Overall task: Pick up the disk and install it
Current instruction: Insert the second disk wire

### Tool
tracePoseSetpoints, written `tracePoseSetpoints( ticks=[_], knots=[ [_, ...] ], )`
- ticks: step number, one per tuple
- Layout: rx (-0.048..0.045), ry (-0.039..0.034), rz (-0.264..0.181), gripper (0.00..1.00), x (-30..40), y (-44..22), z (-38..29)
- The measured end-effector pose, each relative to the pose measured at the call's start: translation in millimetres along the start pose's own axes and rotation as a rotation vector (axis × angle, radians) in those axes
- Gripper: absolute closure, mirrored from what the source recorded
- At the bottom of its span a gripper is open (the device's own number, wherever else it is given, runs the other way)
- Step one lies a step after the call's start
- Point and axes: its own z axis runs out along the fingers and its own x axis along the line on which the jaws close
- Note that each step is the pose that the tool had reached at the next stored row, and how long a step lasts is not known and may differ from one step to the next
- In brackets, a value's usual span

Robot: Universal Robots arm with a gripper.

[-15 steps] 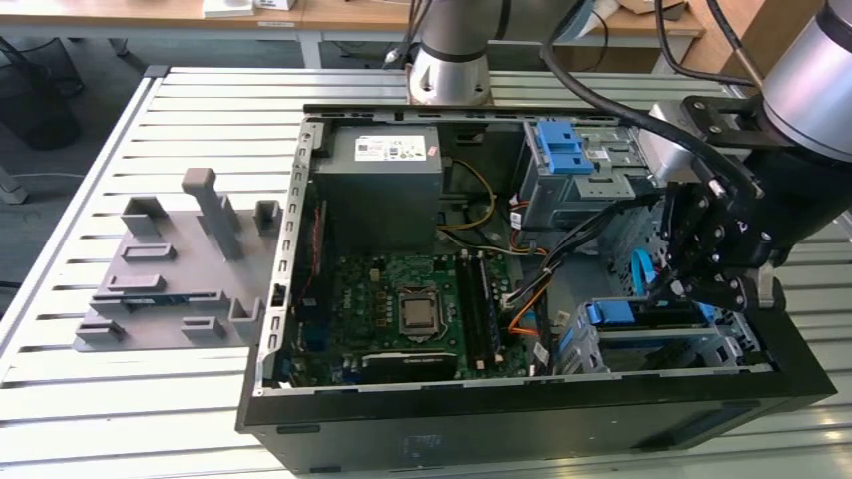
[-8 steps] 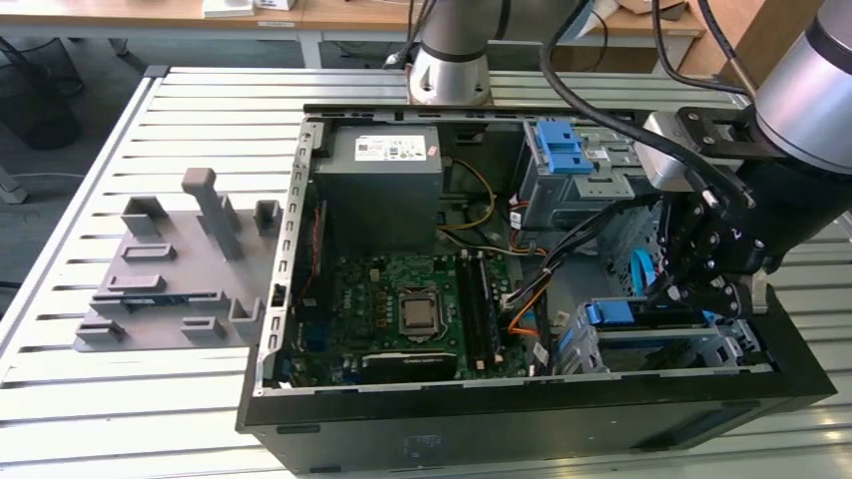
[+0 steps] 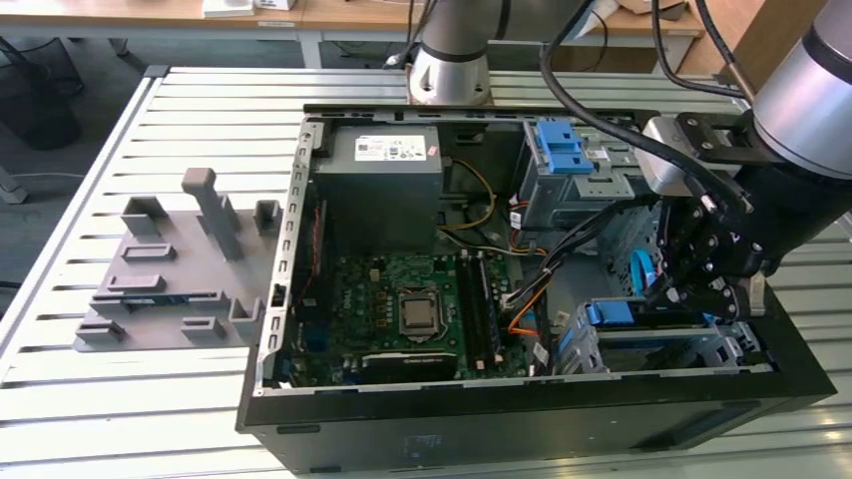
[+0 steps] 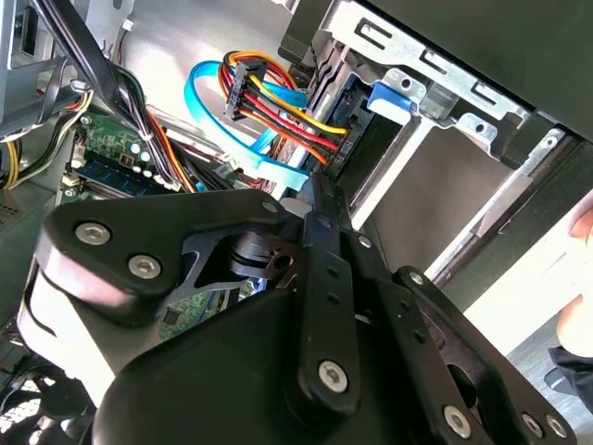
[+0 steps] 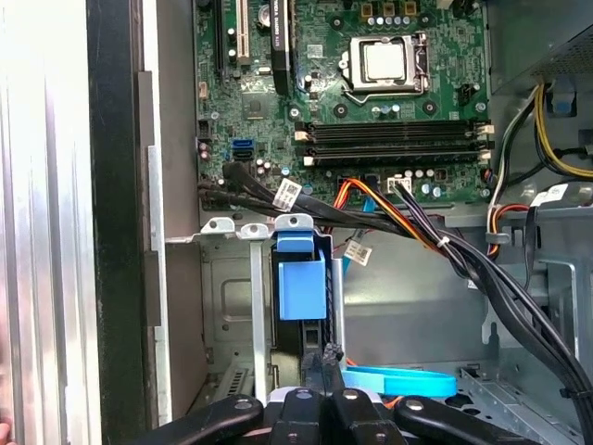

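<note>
exterior view: open pc case (image 3: 533, 414) lies flat on the slatted table (image 3: 80, 399). arm's gripper (image 3: 701, 284) is down inside the case at the exterior view's right, right over the lower drive cage (image 3: 725, 349). blue bracket tab (image 3: 610, 312) sticks up at the cage mouth, so the disk (image 3: 616, 321) looks to be sitting in its bay already, w/ the gripper touching or just above it. power supply (image 3: 377, 190) and motherboard (image 3: 399, 309) are well apart from the work. grey fixture tray (image 3: 174, 269) sits outside the case at the exterior view's left.

second wrist view: black gripper linkages (image 4: 315, 306) close together, tips by the sata power plug (image 4: 243, 93) and its coloured wires, light-blue data cable (image 4: 241, 139) curling past. cage metal (image 4: 435, 83) w/ a blue rail just beyond.

first wrist view: blue bracket (image 5: 298, 278) stands in the cage slot, fingers (image 5: 326, 366) drawn nearly together just below it, nothing visibly between them. can't tell for sure if they pinch the bracket edge.

my read: install step, late, seating stage. next move calls for a straight push along the slot, keeping clear of the cables.
</note>
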Motion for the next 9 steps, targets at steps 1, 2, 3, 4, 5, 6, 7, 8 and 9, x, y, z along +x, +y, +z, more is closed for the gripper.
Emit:
tracePoseSetpoints(
  ticks=[1,2,3,4,5,6,7,8,9],
  knots=[
    [0.0000,-0.0003,0.000,0.89,0.0,-0.1,0.2],
    [0.0000,-0.0007,0.000,0.89,0.0,-0.1,-0.2],
    [0.0000,-0.0015,0.000,0.89,-0.1,-0.1,-0.9],
    [0.0000,-0.0005,0.000,0.89,-0.1,0.0,-4.3],
    [0.0000,-0.0007,0.000,0.89,-0.1,0.0,-5.0],
    [0.0000,-0.0007,0.000,0.89,-0.1,0.0,-5.8],
    [0.0000,-0.0006,0.000,0.89,-0.1,0.0,-6.7],
    [0.0000,-0.0007,0.000,0.89,-0.1,0.0,-7.3],
    [0.0000,-0.0006,0.000,0.89,-0.1,0.1,-8.1]
  ],
)
